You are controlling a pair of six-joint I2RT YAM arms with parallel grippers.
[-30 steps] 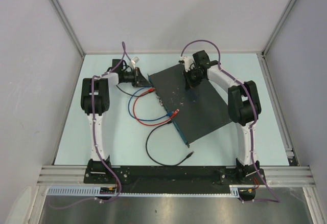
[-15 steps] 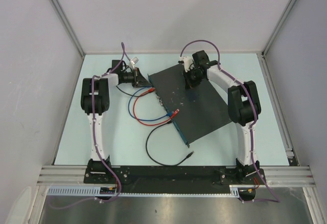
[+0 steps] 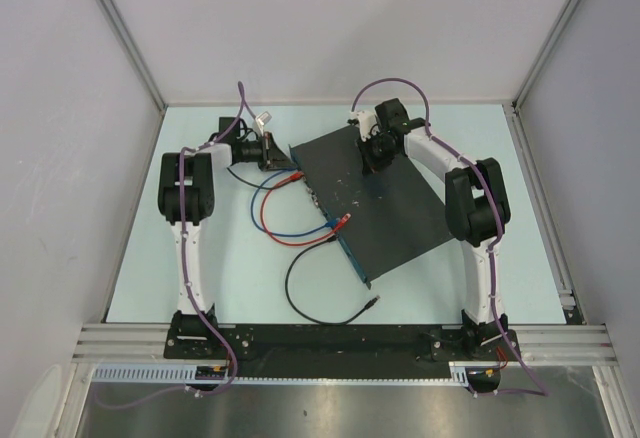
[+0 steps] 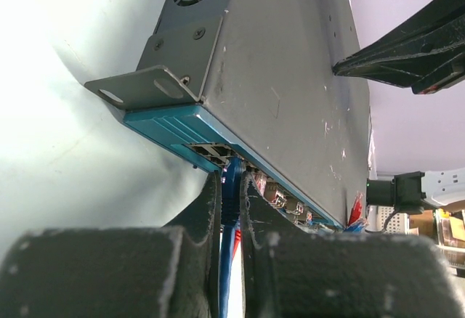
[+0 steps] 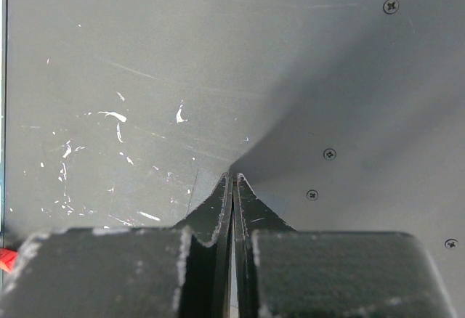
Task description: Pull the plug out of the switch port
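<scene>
Top external: large flat black rectangular metal switch (image 3: 385,208) lay askew on the pale green table (image 3: 200,258), towards its far right corner. Left gripper (image 3: 283,165) stood at the switch's leftmost corner, right gripper (image 3: 374,158) over its far end. A loose black cable (image 3: 288,283) lay towards the near edge.
Left wrist: left gripper clamped on the blue plug (image 4: 232,169), seated in a socket of the bluish edge.
Right wrist: right gripper's fingers pressed together, empty, tips against the scuffed top
</scene>
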